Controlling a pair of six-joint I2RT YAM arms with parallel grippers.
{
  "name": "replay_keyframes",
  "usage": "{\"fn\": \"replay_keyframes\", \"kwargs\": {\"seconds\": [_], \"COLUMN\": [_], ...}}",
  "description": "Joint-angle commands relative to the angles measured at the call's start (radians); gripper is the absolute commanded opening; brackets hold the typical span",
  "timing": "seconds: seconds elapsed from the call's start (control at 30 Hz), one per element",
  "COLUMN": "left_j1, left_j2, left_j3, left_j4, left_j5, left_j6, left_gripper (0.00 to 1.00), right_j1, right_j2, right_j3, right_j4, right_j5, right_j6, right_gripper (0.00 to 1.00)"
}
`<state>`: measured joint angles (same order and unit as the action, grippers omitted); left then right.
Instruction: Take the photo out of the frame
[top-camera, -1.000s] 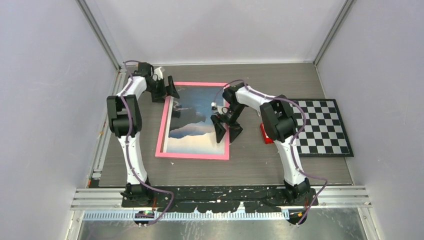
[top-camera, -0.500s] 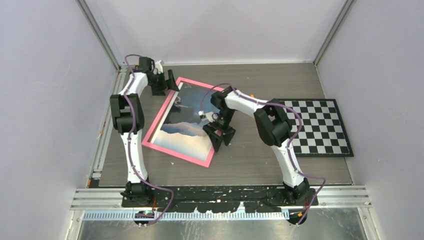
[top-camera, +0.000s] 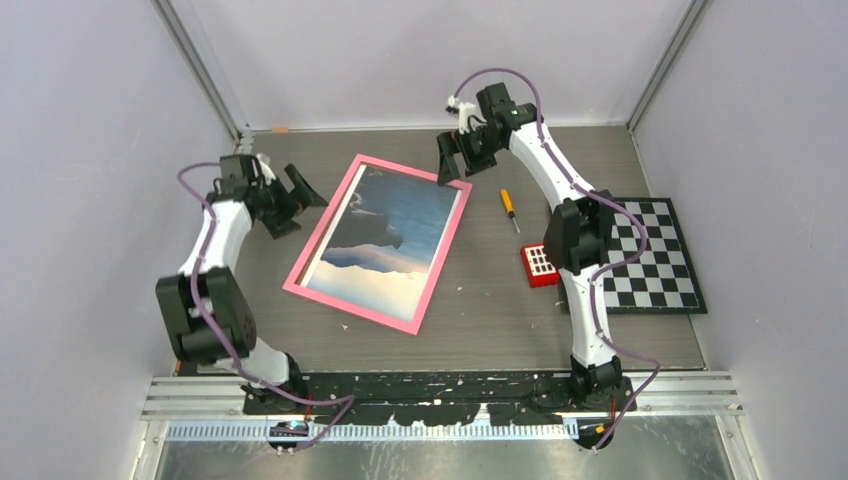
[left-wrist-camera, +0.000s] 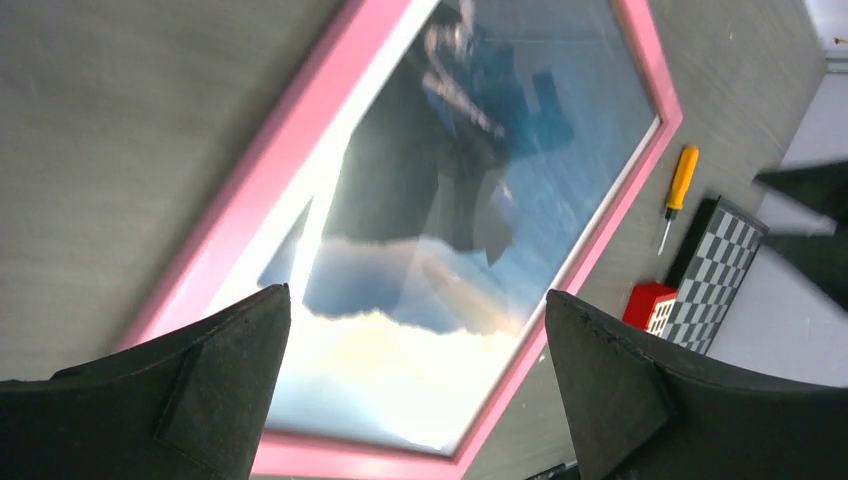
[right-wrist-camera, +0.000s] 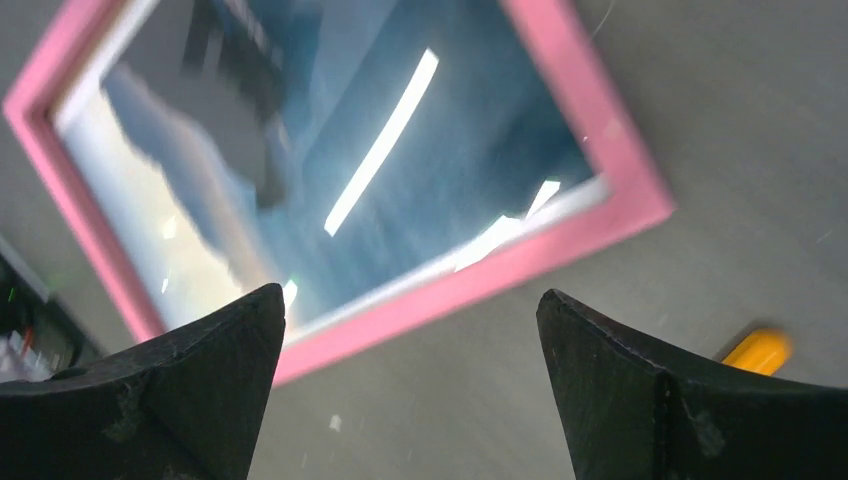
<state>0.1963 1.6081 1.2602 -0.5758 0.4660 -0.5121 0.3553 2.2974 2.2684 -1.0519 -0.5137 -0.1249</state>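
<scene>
The frame (top-camera: 320, 222), with its thin pink border, lies face up and turned askew on the table. The photo (top-camera: 385, 240) of blue water, dark mountains and pale sky sits inside it. My left gripper (top-camera: 298, 205) is open and empty, just left of the frame's far left edge and apart from it. My right gripper (top-camera: 455, 170) is open and empty above the frame's far right corner. The left wrist view shows the frame (left-wrist-camera: 290, 150) and photo (left-wrist-camera: 440, 250) beyond my open left gripper (left-wrist-camera: 417, 295). In the right wrist view the frame's corner (right-wrist-camera: 500, 270) and the photo (right-wrist-camera: 350, 150) are blurred beyond my open right gripper (right-wrist-camera: 410, 295).
An orange-handled screwdriver (top-camera: 510, 207) lies right of the frame. A small red block (top-camera: 538, 265) sits beside a black-and-white checkerboard (top-camera: 645, 255) at the right. Walls enclose the table on three sides.
The frame has turned askew. The left gripper has drawn back to the left of it. The right arm has swung from the frame's right edge up to its far right corner, uncovering the screwdriver.
</scene>
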Motion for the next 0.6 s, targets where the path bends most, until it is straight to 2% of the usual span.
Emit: {"fn": "replay_keyframes", "kwargs": {"seconds": [0.0, 0.13, 0.27, 0.4, 0.57], "left_j1": [-0.001, -0.001, 0.0, -0.001, 0.003], "left_j2": [-0.207, -0.35, -0.449, -0.459, -0.468], "left_j3": [-0.231, -0.368, -0.483, -0.545, -0.593], "left_j4": [0.093, 0.025, -0.032, -0.103, -0.103], "left_j5": [-0.023, -0.044, -0.066, -0.109, -0.099], "left_j6": [-0.119, -0.127, -0.152, -0.141, -0.144], "left_gripper": [1.0, 1.0, 1.0, 1.0, 1.0], "right_j1": [0.004, 0.002, -0.003, -0.003, 0.002], "right_j2": [0.105, 0.154, 0.218, 0.283, 0.335], "right_j3": [0.119, 0.133, 0.17, 0.176, 0.156], "right_j4": [0.241, 0.413, 0.523, 0.61, 0.62], "right_j5": [0.111, 0.211, 0.241, 0.237, 0.175], "right_j6": [0.122, 0.157, 0.193, 0.199, 0.213], "right_gripper": [1.0, 1.0, 1.0, 1.0, 1.0]}}
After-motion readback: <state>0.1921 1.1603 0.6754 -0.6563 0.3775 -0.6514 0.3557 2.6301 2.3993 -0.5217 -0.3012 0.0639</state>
